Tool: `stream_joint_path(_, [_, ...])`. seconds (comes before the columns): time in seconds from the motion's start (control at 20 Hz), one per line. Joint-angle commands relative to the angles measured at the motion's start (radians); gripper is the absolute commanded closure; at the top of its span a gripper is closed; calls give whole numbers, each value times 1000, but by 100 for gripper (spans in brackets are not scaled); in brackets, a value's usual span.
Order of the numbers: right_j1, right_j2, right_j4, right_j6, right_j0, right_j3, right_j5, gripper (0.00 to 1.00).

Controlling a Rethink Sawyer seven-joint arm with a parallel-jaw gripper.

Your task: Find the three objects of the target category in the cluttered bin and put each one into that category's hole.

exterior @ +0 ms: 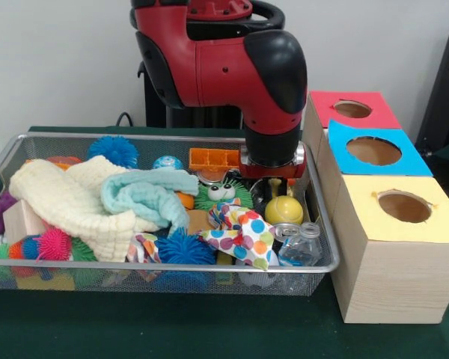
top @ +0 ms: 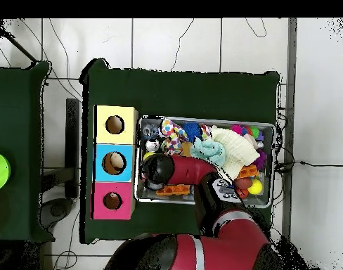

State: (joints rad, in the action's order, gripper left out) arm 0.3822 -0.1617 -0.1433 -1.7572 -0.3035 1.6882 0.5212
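My gripper (exterior: 278, 187) hangs under the red and black wrist at the right end of the wire bin (exterior: 172, 267). It sits low in the bin, just behind a yellow ball (exterior: 284, 210), and whether it touches the ball is unclear. Around the ball lie a green furry toy with eyes (exterior: 221, 193), a polka-dot cloth (exterior: 243, 233) and a clear plastic bottle (exterior: 303, 247). Three wooden boxes with holes stand right of the bin: red top (exterior: 352, 110), blue top (exterior: 374, 149), yellow top (exterior: 404, 206). In the overhead view the wrist (top: 158, 169) covers the gripper.
A cream cloth (exterior: 67, 198) and a light blue cloth (exterior: 146, 194) cover the bin's middle and left. Also inside are blue spiky balls (exterior: 114, 149), an orange tray (exterior: 213, 158), a wooden block (exterior: 22, 221) and a pink spiky ball (exterior: 52, 243). The boxes (top: 114, 163) stand close against the bin's side.
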Motion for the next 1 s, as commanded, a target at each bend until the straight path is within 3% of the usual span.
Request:
stream_joint_path(0.05, [-68, -66, -11, 14, -20, -72, 117, 0])
stream_joint_path(0.8, [21, -90, 19, -2, -33, -10, 185, 0])
stream_joint_path(1.0, [9, -115, 40, 5, -50, -9, 231, 0])
